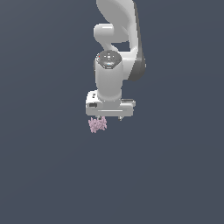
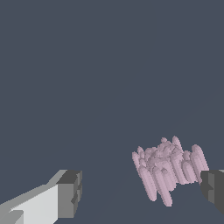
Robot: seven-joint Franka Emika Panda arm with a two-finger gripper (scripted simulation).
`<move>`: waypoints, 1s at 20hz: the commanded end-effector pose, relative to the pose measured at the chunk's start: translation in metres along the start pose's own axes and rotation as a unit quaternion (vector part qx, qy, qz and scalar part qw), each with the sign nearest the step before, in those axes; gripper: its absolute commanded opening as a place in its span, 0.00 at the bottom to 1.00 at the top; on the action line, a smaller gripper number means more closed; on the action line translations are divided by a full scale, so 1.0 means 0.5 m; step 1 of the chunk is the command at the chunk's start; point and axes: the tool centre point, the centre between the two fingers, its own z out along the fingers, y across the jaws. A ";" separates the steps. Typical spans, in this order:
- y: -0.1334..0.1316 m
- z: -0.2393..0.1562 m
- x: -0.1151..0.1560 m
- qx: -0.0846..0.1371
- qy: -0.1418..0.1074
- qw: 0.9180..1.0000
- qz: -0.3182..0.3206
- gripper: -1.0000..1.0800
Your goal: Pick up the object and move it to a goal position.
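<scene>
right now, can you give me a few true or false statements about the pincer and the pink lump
1. The pincer is open, with a wide gap between its fingers. True.
2. The pink lump sits midway between the two fingers. False: it lies close to one finger, far from the other.
3. The pink lump is smooth and round. False: it is bumpy, with spiky ridges.
4. In the exterior view the lump shows just below the pincer body, toward that view's left. True.
5. Several other objects lie around the lump. False: only the lump shows.
</scene>
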 end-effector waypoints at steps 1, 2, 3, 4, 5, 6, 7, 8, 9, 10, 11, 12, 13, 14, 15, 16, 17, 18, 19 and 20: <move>0.003 0.003 -0.002 0.000 0.000 1.000 0.014 0.96; 0.005 0.004 -0.003 0.000 0.000 1.000 0.021 0.96; 0.007 0.006 -0.004 0.001 0.000 1.000 0.029 0.96; 0.009 0.007 -0.005 0.001 0.000 0.999 0.038 0.96; 0.011 0.009 -0.006 0.001 0.000 0.999 0.048 0.96; 0.013 0.011 -0.007 0.001 0.000 0.998 0.058 0.96; 0.016 0.013 -0.008 0.002 -0.001 0.998 0.069 0.96; 0.018 0.015 -0.010 0.002 -0.001 0.997 0.081 0.96; 0.021 0.018 -0.012 0.002 -0.001 0.996 0.094 0.96; 0.024 0.020 -0.013 0.002 -0.001 0.994 0.107 0.96; 0.027 0.023 -0.015 0.002 -0.001 0.993 0.121 0.96; 0.031 0.025 -0.017 0.003 -0.001 0.991 0.136 0.96; 0.034 0.028 -0.019 0.003 -0.001 0.988 0.152 0.96; 0.038 0.031 -0.021 0.003 -0.001 0.986 0.168 0.96; 0.042 0.034 -0.023 0.003 -0.001 0.983 0.183 0.96; 0.045 0.036 -0.025 0.004 -0.001 0.980 0.199 0.96; 0.049 0.039 -0.027 0.004 -0.001 0.977 0.214 0.96; 0.053 0.042 -0.029 0.004 -0.001 0.973 0.230 0.96; 0.056 0.044 -0.032 0.004 -0.001 0.969 0.245 0.96; 0.060 0.047 -0.034 0.004 -0.001 0.965 0.260 0.96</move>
